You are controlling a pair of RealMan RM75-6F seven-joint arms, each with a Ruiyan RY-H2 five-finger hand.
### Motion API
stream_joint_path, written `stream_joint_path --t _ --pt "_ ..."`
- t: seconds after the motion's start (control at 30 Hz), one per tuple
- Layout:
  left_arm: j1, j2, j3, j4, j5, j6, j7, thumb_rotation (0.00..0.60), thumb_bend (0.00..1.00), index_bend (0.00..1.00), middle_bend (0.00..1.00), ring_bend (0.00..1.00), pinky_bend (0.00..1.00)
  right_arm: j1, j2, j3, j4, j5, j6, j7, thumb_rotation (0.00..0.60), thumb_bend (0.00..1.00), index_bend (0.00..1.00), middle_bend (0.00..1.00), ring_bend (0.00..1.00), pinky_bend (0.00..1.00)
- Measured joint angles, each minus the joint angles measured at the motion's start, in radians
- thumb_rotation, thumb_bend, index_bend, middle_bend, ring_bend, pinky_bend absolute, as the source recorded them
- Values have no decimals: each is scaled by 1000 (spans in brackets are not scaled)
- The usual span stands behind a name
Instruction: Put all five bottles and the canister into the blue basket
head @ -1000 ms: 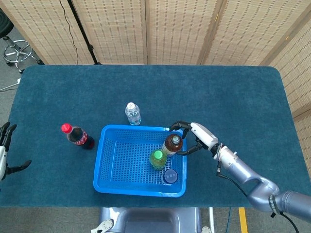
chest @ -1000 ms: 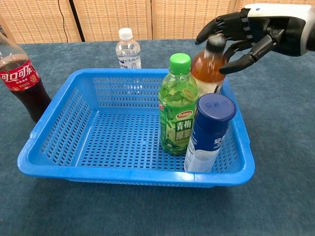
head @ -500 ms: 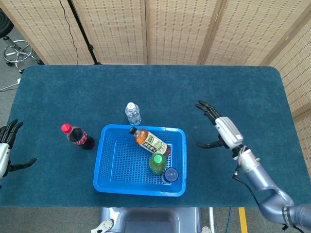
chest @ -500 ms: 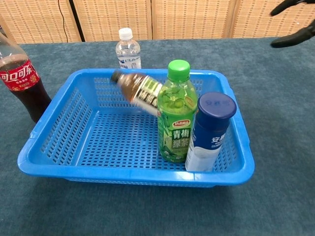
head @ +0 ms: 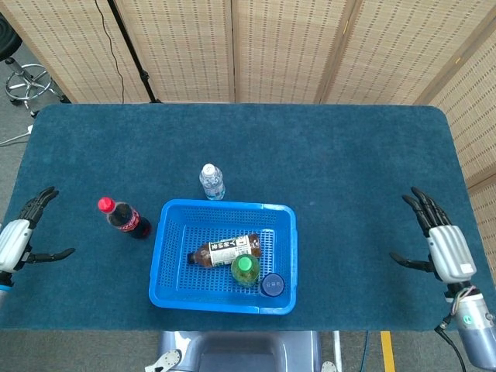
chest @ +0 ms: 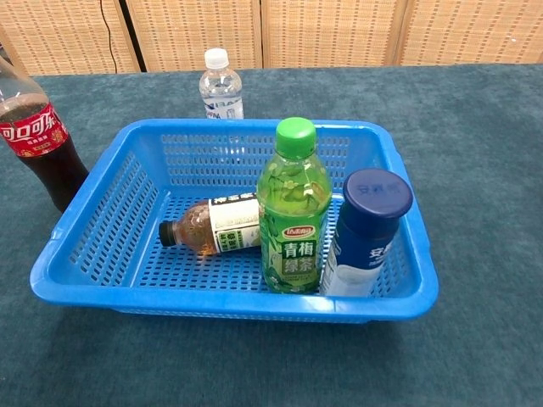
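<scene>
The blue basket (head: pixel 176 290) (chest: pixel 93 216) holds three items. A brown tea bottle (head: pixel 225 251) (chest: pixel 212 227) lies on its side in it. A green-capped bottle (head: pixel 246 269) (chest: pixel 293 212) stands upright beside a blue-lidded white canister (head: pixel 272 284) (chest: pixel 366 231). Outside the basket, a clear water bottle (head: pixel 211 180) (chest: pixel 220 85) stands behind it and a cola bottle (head: pixel 124 218) (chest: pixel 38 140) stands at its left. My left hand (head: pixel 17 236) is open at the table's left edge. My right hand (head: pixel 443 244) is open at the far right. The chest view shows neither hand.
Woven folding screens (head: pixel 256 46) stand behind the dark blue table (head: pixel 349 155). A stool (head: pixel 27 81) sits on the floor at the back left.
The brown tea bottle has toppled from upright to lying flat in the basket. My right hand let it go and drew back to the far right. My left hand moved slightly further into view.
</scene>
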Motion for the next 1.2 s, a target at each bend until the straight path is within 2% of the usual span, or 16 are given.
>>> stream_joint_path --t 0.2,0.5,0.73,0.8,0.83,0.9,0.97,1.03,1.1,1.2 --pt "-49 -98 13 111 11 -43 -140 600 0 0 0 0 0 -81 -14 -14 1 -23 96 -54 600 0 90 0 0 98" --pt "-101 -270 11 262 18 -26 -453 600 0 0 0 0 0 -103 12 -17 -17 -43 87 -46 600 0 90 0 0 96" --pt "-140 -392 3 327 1 -37 -522 600 9 0 0 0 2 -106 29 -10 -26 -36 63 -43 600 0 90 0 0 71" --pt "-150 -426 -1 345 -7 -40 -527 600 32 9 0 0 36 -109 27 -5 -22 -33 65 -73 600 0 88 0 0 40" --pt "-153 -438 -3 352 -11 -40 -528 600 60 50 12 8 79 -110 25 -2 -20 -32 66 -89 600 0 86 0 0 29" --pt "-159 -462 -12 362 -24 -41 -530 600 161 197 105 66 161 -112 20 3 -14 -28 68 -133 600 0 74 0 0 6" --pt "-163 -477 -26 365 -44 -45 -522 600 299 411 278 190 254 -115 13 8 -9 -27 71 -179 600 0 67 0 0 1" --pt "-166 -497 -42 366 -66 -47 -500 600 373 540 390 281 326 -118 5 12 -6 -28 74 -222 600 0 65 0 0 0" --pt "-166 -507 -54 365 -81 -43 -475 600 418 615 461 342 374 -121 0 16 -5 -32 75 -231 600 0 64 0 0 0" --pt "-163 -511 -67 350 -95 -30 -443 600 445 648 498 384 408 -123 -2 19 -6 -39 72 -225 600 0 64 0 0 0"
